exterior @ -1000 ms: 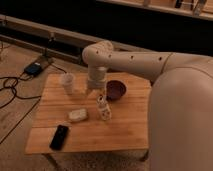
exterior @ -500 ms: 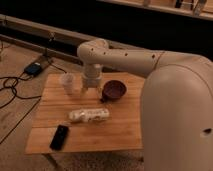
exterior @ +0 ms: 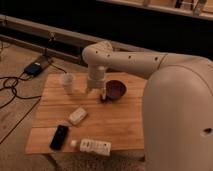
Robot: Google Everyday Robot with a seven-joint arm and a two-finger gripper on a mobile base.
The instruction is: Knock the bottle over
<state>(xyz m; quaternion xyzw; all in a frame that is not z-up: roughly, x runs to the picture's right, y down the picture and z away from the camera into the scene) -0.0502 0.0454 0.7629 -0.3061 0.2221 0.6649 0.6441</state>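
Nearest, at right: bulky pale robot body [exterior: 182, 120], filling that side of the view.

At the near edge of the wooden table [exterior: 120, 125]: bottle [exterior: 95, 146], down flat on its side, lengthwise along the edge, white cap pointing left, pale label with dark marks facing up. Well apart from the gripper.

Just left of the cap and slightly farther back: dark phone [exterior: 59, 136], lying flat, angled, not touching the bottle.

Farther in, left of centre: small whitish block [exterior: 77, 115], flat on the boards, clear of phone and bottle.

Beyond that, toward the far half: dark reddish bowl [exterior: 116, 90], upright. Close beside its left rim: gripper [exterior: 102, 93], hanging well above the boards at the end of the pale arm [exterior: 125, 60], which arcs in from the robot body and drops down through a vertical wrist. Open or closed: part open. Nothing visibly held.

Left of the wrist, near the far-left corner: translucent cup [exterior: 67, 82], upright, apart from the arm.

On the floor past the table's left side: dark cables [exterior: 10, 87] and a blue-topped box [exterior: 34, 67].

Farthest back: a dark wall base with a long pale ledge [exterior: 60, 35] running across.
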